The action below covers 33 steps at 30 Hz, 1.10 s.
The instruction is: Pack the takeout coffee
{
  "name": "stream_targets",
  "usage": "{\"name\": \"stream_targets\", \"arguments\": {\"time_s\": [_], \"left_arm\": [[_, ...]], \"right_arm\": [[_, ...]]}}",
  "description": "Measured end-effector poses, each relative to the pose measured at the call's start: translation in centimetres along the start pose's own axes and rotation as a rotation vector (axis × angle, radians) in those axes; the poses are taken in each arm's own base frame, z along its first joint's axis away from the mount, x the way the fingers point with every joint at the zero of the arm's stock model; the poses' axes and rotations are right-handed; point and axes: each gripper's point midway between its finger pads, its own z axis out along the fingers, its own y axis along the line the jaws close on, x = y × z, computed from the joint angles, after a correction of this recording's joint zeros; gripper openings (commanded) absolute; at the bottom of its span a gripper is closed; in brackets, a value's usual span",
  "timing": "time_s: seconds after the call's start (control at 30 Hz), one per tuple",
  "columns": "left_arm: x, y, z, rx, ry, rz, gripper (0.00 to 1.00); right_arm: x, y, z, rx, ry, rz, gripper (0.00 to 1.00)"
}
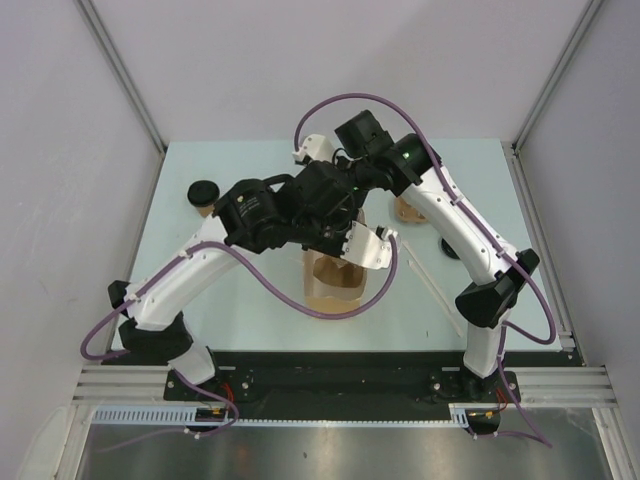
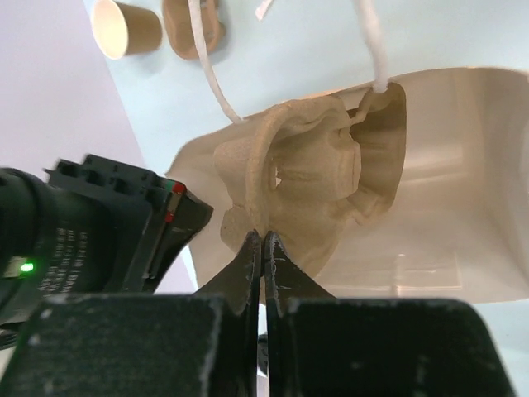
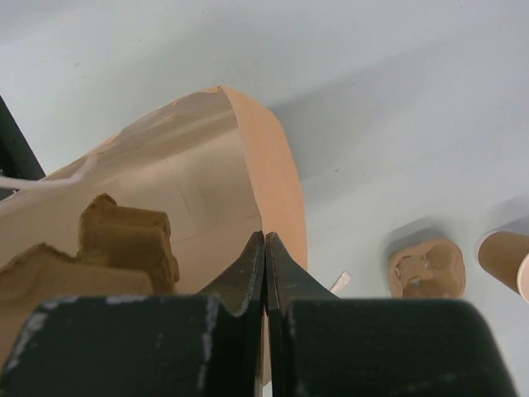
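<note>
The tall brown paper bag (image 1: 335,290) stands open at the table's middle, under both wrists. My left gripper (image 2: 264,238) is shut on the edge of the moulded cardboard cup carrier (image 2: 306,178), which sits in the bag's mouth (image 2: 446,165). My right gripper (image 3: 264,238) is shut on the bag's rim (image 3: 264,165); the carrier (image 3: 124,240) shows inside. One kraft cup with a black lid (image 1: 205,195) stands at the far left. A second kraft cup, with no lid, lies at the right (image 2: 124,29) and shows in the right wrist view (image 3: 506,260).
A small piece of brown moulded cardboard (image 3: 426,269) lies beside the open cup, seen from above by the right arm (image 1: 408,208). A dark round thing (image 1: 450,248) lies under the right forearm. White bag handles (image 2: 211,74) trail over the table.
</note>
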Motion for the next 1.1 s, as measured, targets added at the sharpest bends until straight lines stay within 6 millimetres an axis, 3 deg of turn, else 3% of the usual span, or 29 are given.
{"name": "stream_targets", "arguments": {"time_s": [0.23, 0.5, 1.1], "left_arm": [[3.2, 0.6, 0.9, 0.026, 0.033, -0.085, 0.00], [3.2, -1.9, 2.9, 0.148, -0.008, -0.115, 0.00], [5.6, -4.1, 6.8, 0.322, -0.028, -0.281, 0.00]], "right_arm": [[-0.3, 0.5, 0.0, -0.032, -0.014, 0.000, 0.00], [-0.6, 0.7, 0.1, -0.060, -0.042, 0.004, 0.00], [-0.4, 0.5, 0.7, -0.059, -0.056, 0.045, 0.00]]}}
